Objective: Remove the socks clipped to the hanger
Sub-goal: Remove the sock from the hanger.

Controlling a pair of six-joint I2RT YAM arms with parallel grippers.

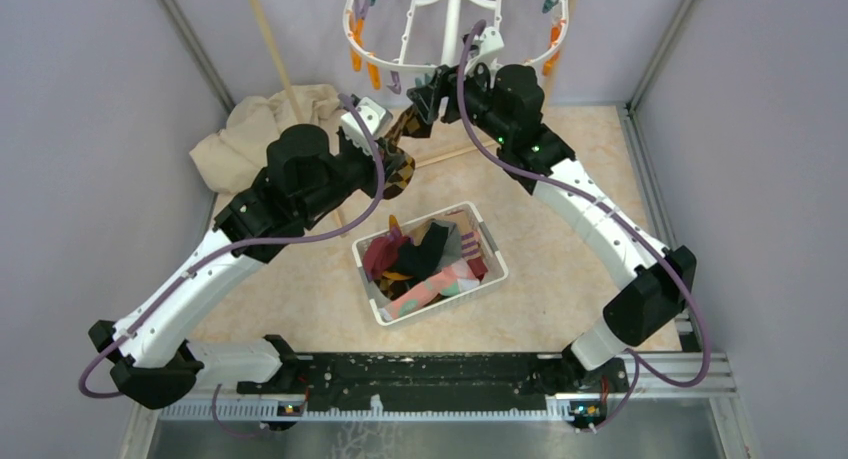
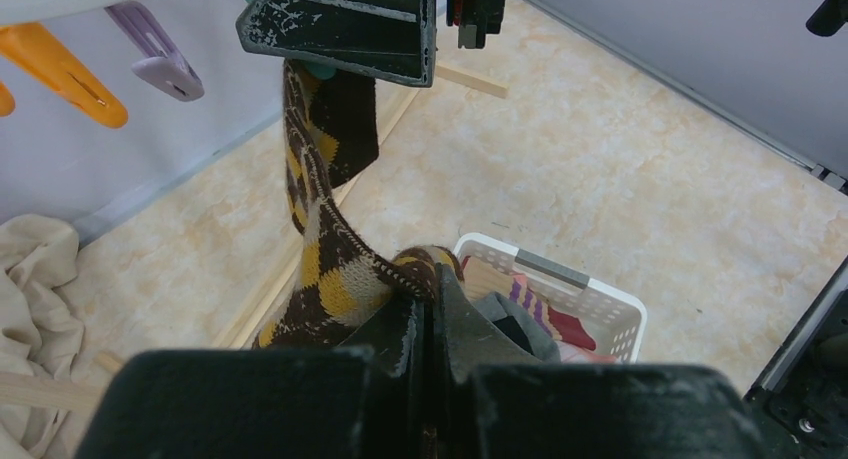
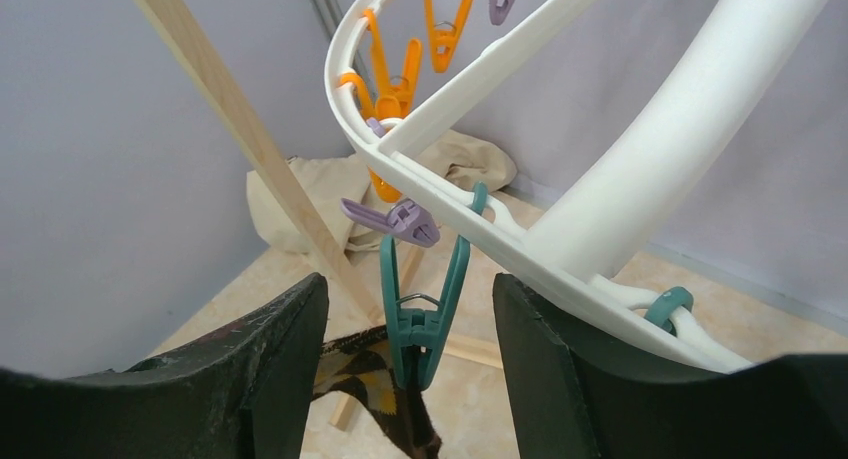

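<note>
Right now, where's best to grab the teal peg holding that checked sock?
Take the teal peg by its two splayed upper legs, above the spring: pinching from either side should open the tips biting the sock. The right tool straddles it.

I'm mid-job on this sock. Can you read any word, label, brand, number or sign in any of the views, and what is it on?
No text can be read in any view.
argyle sock: only the woven pattern, no label showing.
hanger and teal peg: plain plastic, no marking visible.
basket: nothing legible at this size.
</note>
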